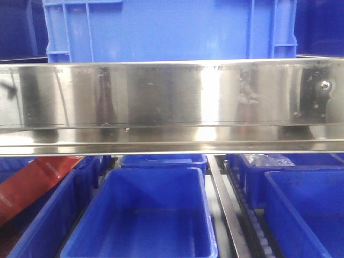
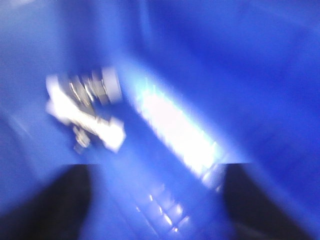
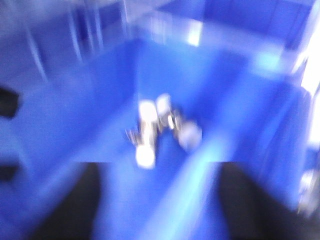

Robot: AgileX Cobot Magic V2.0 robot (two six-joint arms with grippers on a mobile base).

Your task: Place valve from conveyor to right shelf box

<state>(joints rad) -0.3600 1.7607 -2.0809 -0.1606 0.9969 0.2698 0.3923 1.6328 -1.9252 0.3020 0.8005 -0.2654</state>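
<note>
Both wrist views are badly smeared. The right wrist view shows a silvery cluster, seemingly the valve [image 3: 160, 127] or more than one, with pale round ends, lying on the floor of a blue box [image 3: 100, 120]. The right gripper [image 3: 155, 200] stands above it, jaws apart and empty. The left gripper [image 2: 157, 202], jaws apart, looks into another blue bin [image 2: 240, 75] holding similar silvery fittings [image 2: 85, 107].

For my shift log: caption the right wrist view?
Motion-blurred right wrist view: silvery metal fittings lying on the floor of a blue bin.

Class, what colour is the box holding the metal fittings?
Blue box; right wrist view shows it best.
</note>
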